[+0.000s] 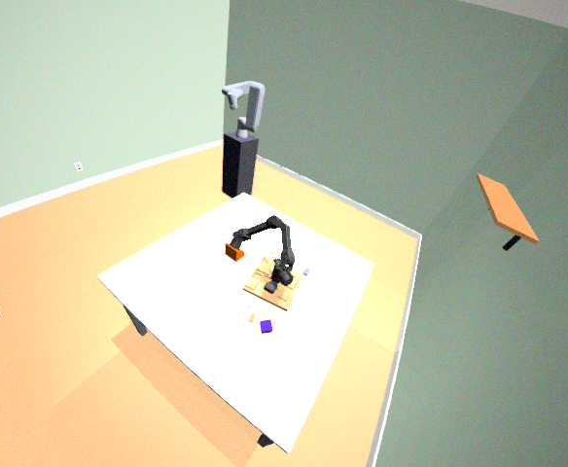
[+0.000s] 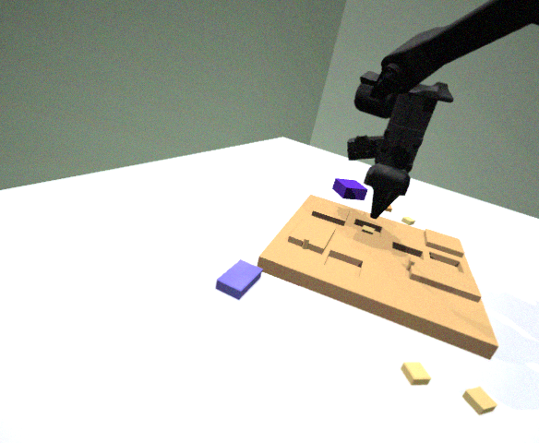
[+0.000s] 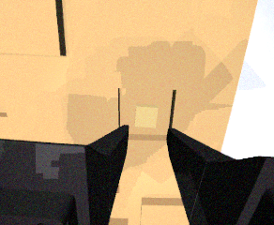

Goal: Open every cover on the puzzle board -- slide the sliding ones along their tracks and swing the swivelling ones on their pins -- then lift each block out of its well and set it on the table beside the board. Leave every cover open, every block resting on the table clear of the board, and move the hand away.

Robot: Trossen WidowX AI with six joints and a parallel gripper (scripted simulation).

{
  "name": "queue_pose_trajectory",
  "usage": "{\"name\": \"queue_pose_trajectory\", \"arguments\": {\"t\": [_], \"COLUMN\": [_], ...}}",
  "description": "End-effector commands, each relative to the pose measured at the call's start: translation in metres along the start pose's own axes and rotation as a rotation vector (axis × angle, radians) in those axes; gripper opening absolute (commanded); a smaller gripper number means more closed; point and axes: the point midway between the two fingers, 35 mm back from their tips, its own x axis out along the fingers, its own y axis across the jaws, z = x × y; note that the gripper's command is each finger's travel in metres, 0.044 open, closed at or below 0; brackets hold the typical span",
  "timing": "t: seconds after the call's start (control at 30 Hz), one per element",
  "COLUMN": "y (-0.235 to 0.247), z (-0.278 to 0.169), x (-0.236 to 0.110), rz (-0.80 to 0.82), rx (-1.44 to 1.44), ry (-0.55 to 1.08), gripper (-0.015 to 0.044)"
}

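Your gripper hangs partly open and empty, tips just above the board; the small pale block lies in its open well straight below and slightly ahead of the fingertips, centred between them. The well's long sides run parallel to the fingers. The board rests on a white table in a green-walled room, other blocks scattered beside it.

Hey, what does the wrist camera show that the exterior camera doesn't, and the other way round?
Only the wrist view shows the gap between the open gripper fingers, framing the pale yellow block in its well. Only the exterior view shows blocks on the table: two purple blocks and several yellow ones. Both show the puzzle board and the gripper holding nothing.
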Motion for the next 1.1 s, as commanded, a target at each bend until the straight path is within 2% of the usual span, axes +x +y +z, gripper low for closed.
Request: {"name": "queue_pose_trajectory", "arguments": {"t": [0.0, 0.53, 1.07], "y": [0.000, 0.000, 0.000], "z": [0.001, 0.001, 0.002], "x": [0.000, 0.001, 0.016], "rz": [0.002, 0.002, 0.003], "rx": [0.004, 0.004, 0.004], "ry": [-0.004, -0.004, -0.005], "gripper": [0.0144, 0.0144, 0.0144]}}
